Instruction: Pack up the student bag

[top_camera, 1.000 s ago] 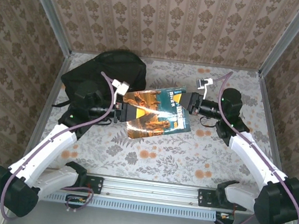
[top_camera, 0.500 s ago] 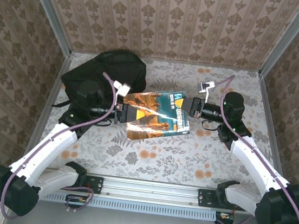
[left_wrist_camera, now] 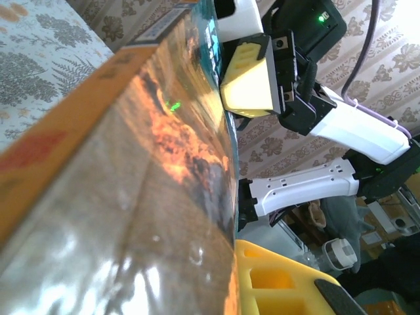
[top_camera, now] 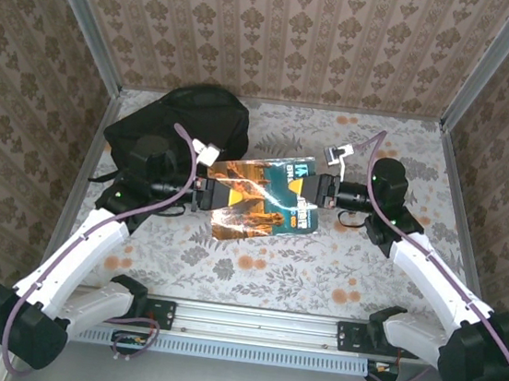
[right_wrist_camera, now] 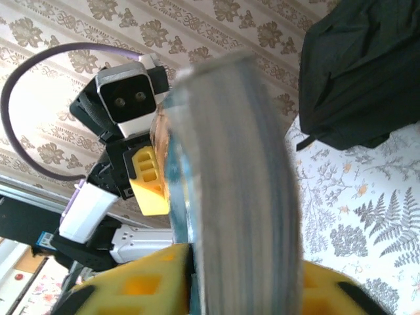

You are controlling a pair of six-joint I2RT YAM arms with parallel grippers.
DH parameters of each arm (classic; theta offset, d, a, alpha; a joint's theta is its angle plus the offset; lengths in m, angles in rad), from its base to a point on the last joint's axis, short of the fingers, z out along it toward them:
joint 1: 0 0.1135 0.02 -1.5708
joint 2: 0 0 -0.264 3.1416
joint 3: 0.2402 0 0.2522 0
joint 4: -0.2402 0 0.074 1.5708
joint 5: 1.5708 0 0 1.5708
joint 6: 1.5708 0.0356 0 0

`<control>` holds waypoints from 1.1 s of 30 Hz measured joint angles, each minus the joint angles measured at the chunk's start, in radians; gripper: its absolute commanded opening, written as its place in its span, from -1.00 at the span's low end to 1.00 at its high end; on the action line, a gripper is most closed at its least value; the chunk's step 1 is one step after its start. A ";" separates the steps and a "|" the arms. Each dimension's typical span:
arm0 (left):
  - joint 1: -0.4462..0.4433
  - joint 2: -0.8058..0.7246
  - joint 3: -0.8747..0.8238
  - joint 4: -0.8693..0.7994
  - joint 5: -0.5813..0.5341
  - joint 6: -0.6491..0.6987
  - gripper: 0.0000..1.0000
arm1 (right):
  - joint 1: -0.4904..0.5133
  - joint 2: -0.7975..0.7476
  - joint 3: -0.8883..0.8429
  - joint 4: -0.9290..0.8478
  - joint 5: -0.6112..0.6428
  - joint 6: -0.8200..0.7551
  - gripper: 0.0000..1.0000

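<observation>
Top external view: the student bag [top_camera: 184,124] lies on the table [top_camera: 347,267], just behind and outboard of the left end effector [top_camera: 208,188] and well apart from the right end effector [top_camera: 323,192].
Item in transit: one book [top_camera: 263,199], held off the table between the two end effectors, an opposite edge to each.
Left end effector, state: clenched on the book's near edge. The left wrist view shows the glossy cover running straight out past its yellow finger [left_wrist_camera: 275,282].
Right end effector, state: grasping the book's other edge. The right wrist view shows the page block standing between its two yellow fingers [right_wrist_camera: 131,289].
Bag, material and shape: black soft fabric, with a rounded top and a slumped body. Creases and a loose strap show on the side facing the right end effector. Its opening cannot be made out.
Bag, handling (judged): limp and probably light while unfilled. It is apt to sag shut and to slide on the table if pushed from the end effector side.
Bag, where to hold (judged): the rim of the mouth, a zip pull or a strap. The flat panels offer little to pinch.
Book, material: stiff boards with a slick cover catching glare, orange and teal print, and a pale page edge.
Book, handling (judged): rigid enough to be carried by its edges, though the gloss may let it slip in a light grip.
Table, surface: pale floral print, flat.
</observation>
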 measured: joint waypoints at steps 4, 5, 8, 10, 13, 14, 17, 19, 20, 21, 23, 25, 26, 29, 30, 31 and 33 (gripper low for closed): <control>0.005 0.001 0.000 -0.026 -0.006 0.017 -0.32 | -0.002 -0.018 -0.016 -0.001 0.022 0.001 -1.00; 0.005 0.001 0.000 -0.031 -0.022 0.021 -0.12 | -0.002 -0.022 -0.021 -0.002 0.027 0.000 -1.00; 0.034 0.003 0.007 -0.077 -0.111 0.039 0.29 | -0.026 -0.047 -0.041 -0.027 0.054 -0.002 -1.00; 0.051 0.005 0.024 -0.125 -0.196 0.055 0.52 | -0.059 -0.076 -0.053 -0.075 0.101 -0.005 -1.00; 0.093 0.007 0.041 -0.175 -0.314 0.053 0.64 | -0.094 -0.128 -0.041 -0.240 0.233 -0.061 -1.00; 0.115 0.017 0.051 -0.195 -0.347 0.050 0.61 | -0.099 -0.140 -0.029 -0.305 0.287 -0.084 -1.00; 0.174 0.091 0.117 -0.256 -0.466 0.044 0.55 | -0.103 -0.167 0.004 -0.491 0.483 -0.143 -1.00; 0.184 0.161 0.179 -0.300 -0.570 0.044 0.56 | -0.103 -0.192 0.002 -0.579 0.599 -0.163 -1.00; 0.180 0.197 0.216 -0.331 -0.629 0.041 0.56 | -0.104 -0.205 -0.006 -0.605 0.644 -0.167 -1.00; 0.176 0.237 0.262 -0.369 -0.683 0.039 0.58 | -0.105 -0.215 -0.014 -0.620 0.673 -0.167 -1.00; 0.153 0.344 0.391 -0.439 -0.805 0.037 0.62 | -0.105 -0.235 -0.035 -0.647 0.729 -0.170 -1.00; 0.121 0.462 0.530 -0.492 -0.904 0.046 0.65 | -0.105 -0.241 -0.048 -0.664 0.759 -0.172 -1.00; 0.105 0.520 0.596 -0.510 -0.943 0.053 0.66 | -0.105 -0.241 -0.055 -0.669 0.771 -0.174 -1.00; 0.067 0.701 0.778 -0.557 -1.017 0.081 0.62 | -0.105 -0.241 -0.072 -0.679 0.793 -0.185 -1.00; 0.059 0.761 0.837 -0.577 -1.027 0.092 0.59 | -0.105 -0.241 -0.077 -0.681 0.799 -0.189 -1.00; 0.052 0.832 0.906 -0.603 -1.032 0.106 0.54 | -0.106 -0.241 -0.083 -0.683 0.805 -0.192 -1.00; 0.042 0.969 1.038 -0.647 -1.034 0.127 0.45 | -0.111 -0.243 -0.092 -0.688 0.812 -0.195 -1.00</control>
